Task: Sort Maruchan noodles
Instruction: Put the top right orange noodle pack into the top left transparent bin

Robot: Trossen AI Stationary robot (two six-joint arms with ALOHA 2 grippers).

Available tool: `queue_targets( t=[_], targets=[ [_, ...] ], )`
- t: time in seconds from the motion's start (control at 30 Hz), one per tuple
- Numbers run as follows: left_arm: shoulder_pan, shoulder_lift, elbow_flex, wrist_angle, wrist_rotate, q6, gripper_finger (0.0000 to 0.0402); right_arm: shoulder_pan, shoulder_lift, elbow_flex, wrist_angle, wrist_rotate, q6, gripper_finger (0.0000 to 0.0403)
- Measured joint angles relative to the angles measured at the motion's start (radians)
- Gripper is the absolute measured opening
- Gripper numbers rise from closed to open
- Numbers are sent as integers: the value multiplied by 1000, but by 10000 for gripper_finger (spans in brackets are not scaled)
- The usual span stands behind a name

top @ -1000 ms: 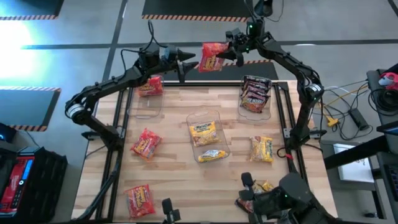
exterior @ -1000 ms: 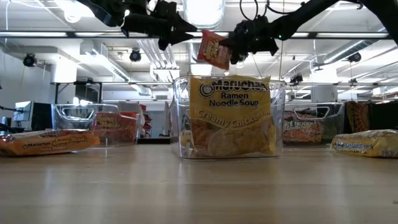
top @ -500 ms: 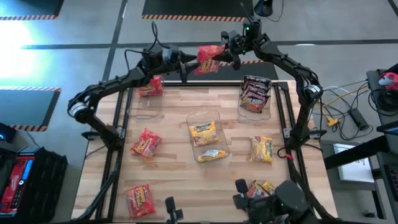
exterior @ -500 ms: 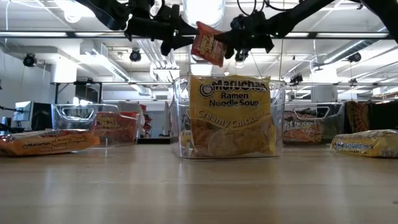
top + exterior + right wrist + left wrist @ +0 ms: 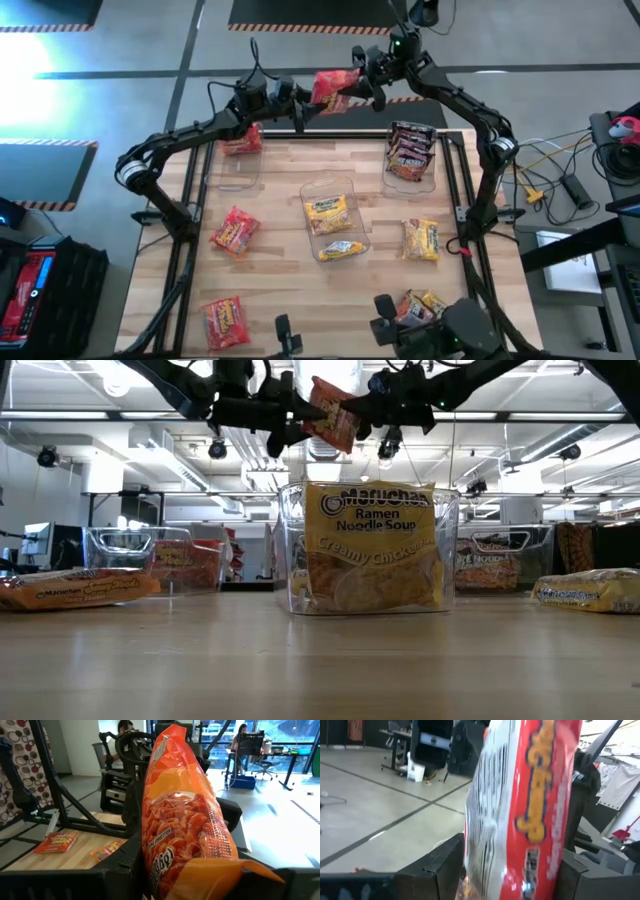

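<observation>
Low view: "Maruchan Ramen Noodle Soup" yellow packet (image 5: 372,550) upright inside clear bin (image 5: 447,550).

- Held packet (image 5: 333,86) hangs past the table's (image 5: 280,280) far edge, between left gripper (image 5: 303,95) and right gripper (image 5: 362,82)
- Left bin (image 5: 238,155) at far left, packet (image 5: 241,139) inside
- Middle bin (image 5: 332,215) at centre, holding two packets (image 5: 331,211)
- Right bin (image 5: 411,155) at far right, packets (image 5: 410,148) inside
- Loose packets on the table: left (image 5: 234,231), near left (image 5: 224,321), right (image 5: 421,240), near right (image 5: 421,303)
</observation>
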Motion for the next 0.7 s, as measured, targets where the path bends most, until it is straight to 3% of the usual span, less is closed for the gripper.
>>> queue_targets(
  t=[0.3, 0.7],
  targets=[
    [0, 0, 0, 6, 16, 2, 187, 12, 0, 0, -8, 0, 13, 130],
    [-3, 1, 0, 0, 39, 2, 106, 21, 0, 0, -37, 11, 46, 130]
  ],
)
